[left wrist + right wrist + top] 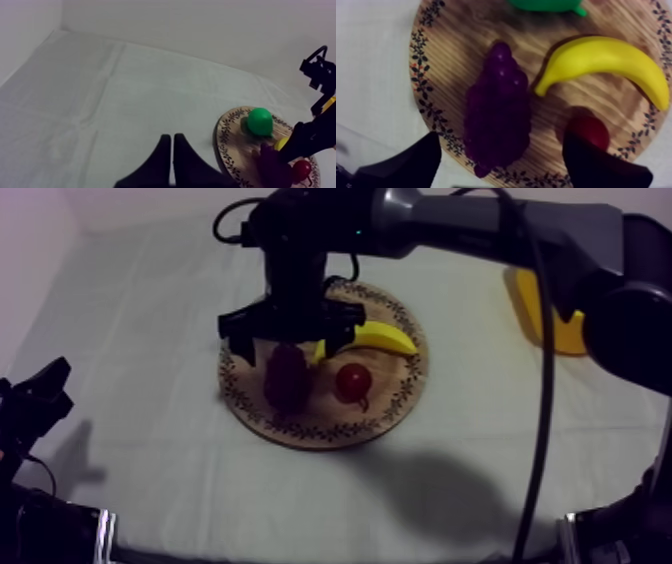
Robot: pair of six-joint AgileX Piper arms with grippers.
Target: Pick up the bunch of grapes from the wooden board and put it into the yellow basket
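Grey-white cloth (150, 408) is covering the table, and the board (390, 413) is sitting mid-table. Our right gripper (290, 351) is hanging over the board's left half, fingers spread wide and holding nothing. Grapes (498, 107) are lying on that left half, lengthwise between the two fingers and untouched as far as we can judge. Banana (606, 62) is curving just right of the bunch, and the small red fruit (588, 132) is sitting close by the right finger.

So here is how we are reading it: we should be going straight down, centred on the bunch, and closing across its narrow width. The right finger needs watching so it is not nudging the small red fruit or the banana's tip. After that, a clean lift before heading for the basket (545, 313) at the far right. Our left gripper (172, 160) is resting at the near left, fingers pressed together on nothing.

Now the hard parts. We cannot tell how high the fingertips are standing above the wood. The arm is covering much of the basket. From above, the gripper is hiding the bunch's far end. The pear (546, 4), at the board's far side, is cut off in the right wrist view, and the small red fruit is partly tucked behind the right finger.
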